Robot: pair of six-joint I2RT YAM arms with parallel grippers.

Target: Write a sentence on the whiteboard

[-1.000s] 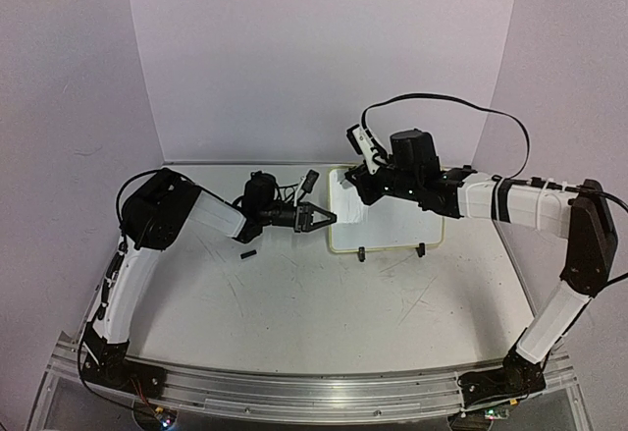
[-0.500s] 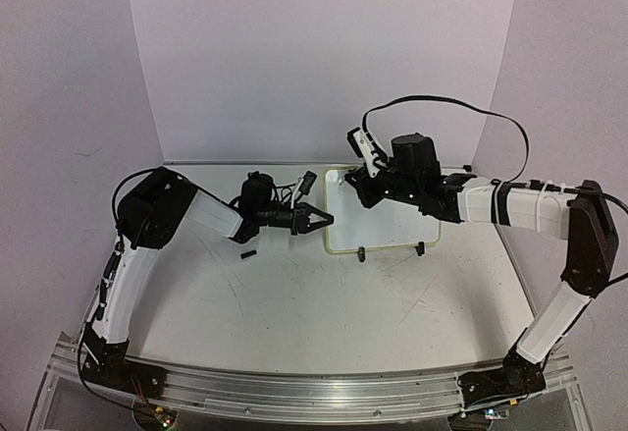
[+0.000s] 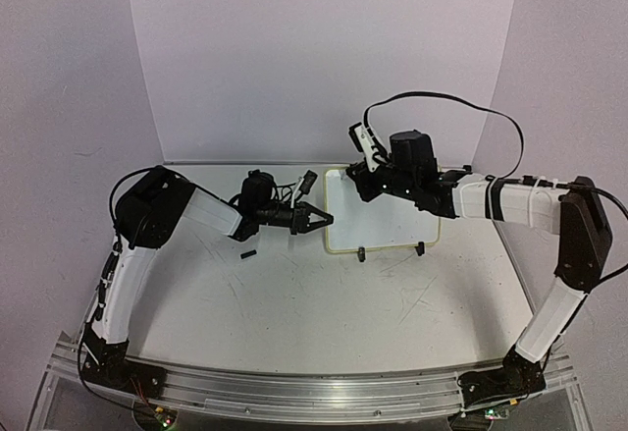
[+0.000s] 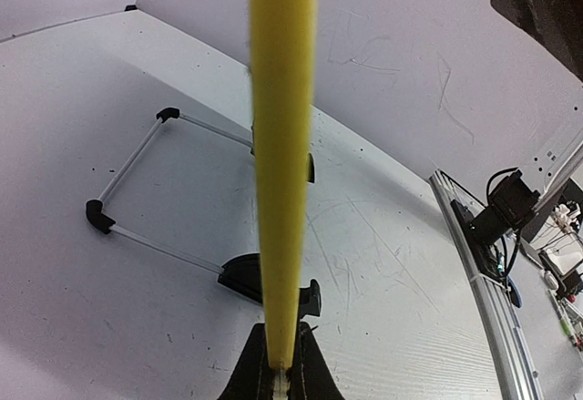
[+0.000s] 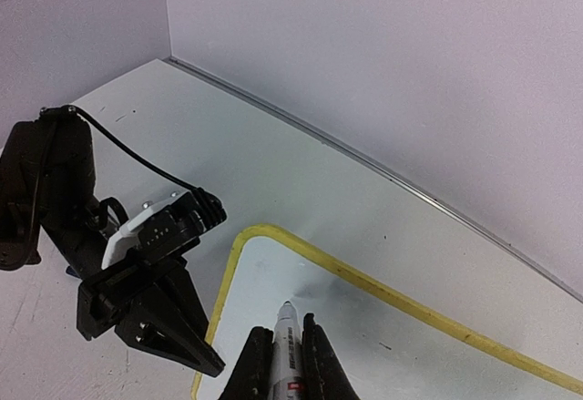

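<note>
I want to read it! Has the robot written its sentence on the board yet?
Not yet. Done: the left gripper clamps the rim of the whiteboard, and the right gripper holds a marker. In hand: the marker points at the board's corner. Left: all the writing; the visible board looks blank.

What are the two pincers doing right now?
Left pincer: closed on the whiteboard, at its yellow rim.
Right pincer: closed on a marker.

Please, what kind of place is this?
Probably a robotics lab test cell: left arm and right arm bolted to an aluminium rail, a scratched white table, plain walls.
</note>
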